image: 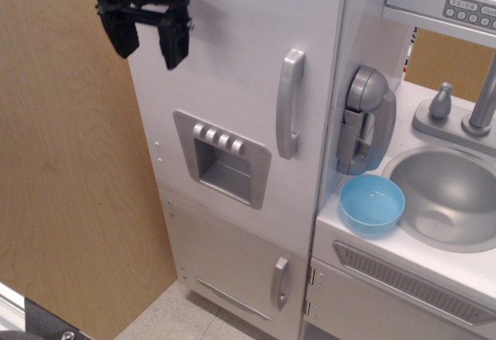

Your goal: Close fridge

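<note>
I'm holding the gripper (147, 34) up near the top left corner of the fridge (232, 69), fingers (174, 42) spread apart and gripping nothing, tips pointing down. I'm keeping it there w/ nothing in its grip, since the door (240, 115) is looking flush w/ the cabinet, so the job is prob. done. The fridge is standing upright left of the sink (449, 193), long axis vertical, door facing the camera, handle (289, 104) running vertical on the door's right side, dispenser (223, 158) below left of it.
</note>
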`<act>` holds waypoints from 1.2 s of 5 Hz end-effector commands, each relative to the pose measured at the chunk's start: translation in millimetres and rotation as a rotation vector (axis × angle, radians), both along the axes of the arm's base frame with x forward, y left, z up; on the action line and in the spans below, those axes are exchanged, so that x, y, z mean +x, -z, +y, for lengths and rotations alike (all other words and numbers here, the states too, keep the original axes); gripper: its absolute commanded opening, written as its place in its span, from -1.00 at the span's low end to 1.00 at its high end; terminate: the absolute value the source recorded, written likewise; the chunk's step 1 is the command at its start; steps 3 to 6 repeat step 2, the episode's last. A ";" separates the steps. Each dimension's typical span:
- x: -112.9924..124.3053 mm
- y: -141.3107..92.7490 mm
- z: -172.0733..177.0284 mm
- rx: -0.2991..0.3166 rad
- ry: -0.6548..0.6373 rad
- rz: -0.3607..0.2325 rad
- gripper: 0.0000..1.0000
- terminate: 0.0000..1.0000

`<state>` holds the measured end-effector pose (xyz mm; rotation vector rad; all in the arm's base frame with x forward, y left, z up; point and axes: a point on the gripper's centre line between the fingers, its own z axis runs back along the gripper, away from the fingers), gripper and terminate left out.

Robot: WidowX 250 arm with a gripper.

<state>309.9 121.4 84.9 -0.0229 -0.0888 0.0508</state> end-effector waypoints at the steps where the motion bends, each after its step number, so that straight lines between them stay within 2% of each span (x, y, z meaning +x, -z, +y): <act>1: -17.7 -23.1 1.1 0.028 0.036 -0.047 1.00 -1.00; 2: -17.7 -23.1 1.1 0.028 0.036 -0.047 1.00 1.00; 6: -17.7 -23.1 1.1 0.028 0.036 -0.047 1.00 1.00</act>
